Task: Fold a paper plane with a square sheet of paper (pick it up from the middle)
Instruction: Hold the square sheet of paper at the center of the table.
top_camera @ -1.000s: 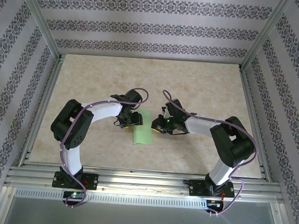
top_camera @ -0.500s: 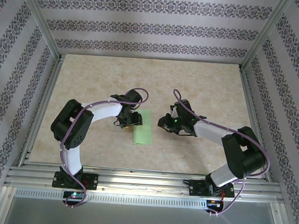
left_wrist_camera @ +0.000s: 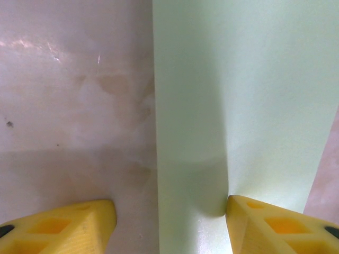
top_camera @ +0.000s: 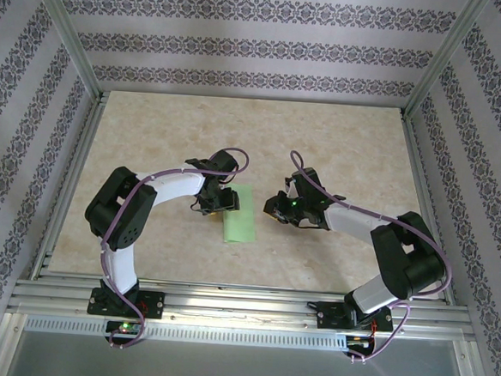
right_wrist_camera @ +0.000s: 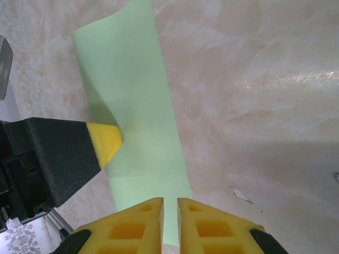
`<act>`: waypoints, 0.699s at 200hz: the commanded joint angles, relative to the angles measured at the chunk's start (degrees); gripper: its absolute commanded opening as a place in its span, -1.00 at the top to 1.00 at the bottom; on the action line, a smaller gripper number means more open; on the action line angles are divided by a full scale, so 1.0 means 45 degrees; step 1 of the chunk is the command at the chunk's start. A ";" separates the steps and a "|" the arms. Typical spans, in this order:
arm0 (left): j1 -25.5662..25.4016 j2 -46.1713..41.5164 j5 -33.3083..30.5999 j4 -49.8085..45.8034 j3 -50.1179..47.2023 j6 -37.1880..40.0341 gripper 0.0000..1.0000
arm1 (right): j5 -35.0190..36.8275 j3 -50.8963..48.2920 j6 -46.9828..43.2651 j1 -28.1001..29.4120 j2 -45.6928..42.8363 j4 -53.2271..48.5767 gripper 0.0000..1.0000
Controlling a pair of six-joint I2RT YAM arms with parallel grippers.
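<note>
**Paper lies lengthwise between my arms**

On the bench (top_camera: 339, 151), the paper (top_camera: 240, 223) is a narrow strip running near-to-far. My left pincer (top_camera: 216, 200) is nearer, spread wide at its far-left edge with one finger (left_wrist_camera: 254, 217) pressing it. My right pincer (top_camera: 274, 209), almost closed and empty, hovers just right.

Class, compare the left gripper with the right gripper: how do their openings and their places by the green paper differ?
The left gripper stands open, fingers wide apart; the right gripper is nearly shut, a slit between its fingers. The left gripper straddles one edge of the paper, one finger denting it; the right gripper sits at its other side. Both have yellow fingers.
</note>
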 commanded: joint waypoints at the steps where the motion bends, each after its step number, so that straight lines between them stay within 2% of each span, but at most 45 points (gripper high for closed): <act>1: -0.0098 0.1523 0.0135 0.1714 -0.0346 0.0097 -0.19 | -0.0205 0.0023 0.0064 0.0045 0.0178 0.0248 0.69; 100: -0.0113 0.1557 0.0011 0.1655 -0.0426 0.0021 -0.19 | -0.0405 0.0090 0.0113 0.0099 0.0433 0.0519 0.70; 140: -0.0098 0.1593 0.0043 0.1637 -0.0407 0.0109 -0.19 | -0.1017 0.0803 -0.0024 0.0526 0.1394 0.0797 0.74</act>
